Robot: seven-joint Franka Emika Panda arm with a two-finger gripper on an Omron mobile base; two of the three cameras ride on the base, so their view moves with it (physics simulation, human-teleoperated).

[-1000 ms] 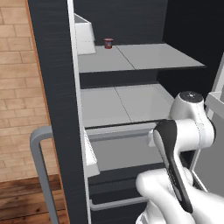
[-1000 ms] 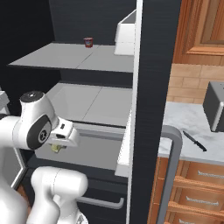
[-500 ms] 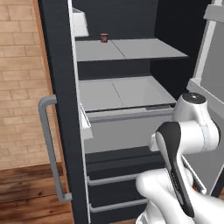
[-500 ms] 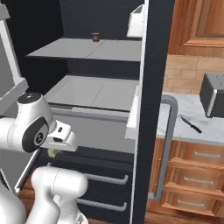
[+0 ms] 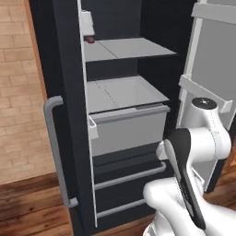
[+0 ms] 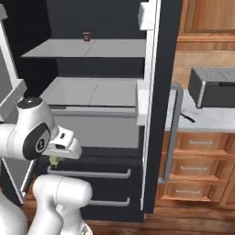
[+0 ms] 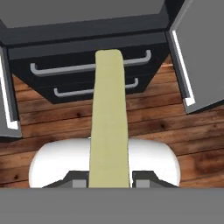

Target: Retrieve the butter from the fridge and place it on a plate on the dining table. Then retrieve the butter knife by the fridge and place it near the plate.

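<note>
- My claw (image 7: 109,177) is clamped on the butter (image 7: 108,122); in the hand view the pale yellow stick runs up between my 2 dark fingertips (image 7: 76,183), over a wooden floor (image 7: 175,109) and toward the fridge's lower drawers (image 7: 87,74)
- In the right base view my claw (image 6: 55,159) points downward in front of the fridge (image 6: 160,92), with a bit of pale yellow at its tip
- The fridge stands with both doors open; its grey shelves (image 5: 124,92) show in the left base view, and a small red-lidded jar (image 6: 86,36) sits far back on the upper shelf
- The butter knife (image 6: 187,118), slim and dark, lies on the marble surface (image 6: 206,120) just right of the fridge, over wooden drawers (image 6: 197,165); a dark boxy appliance (image 6: 213,87) stands behind it
</note>
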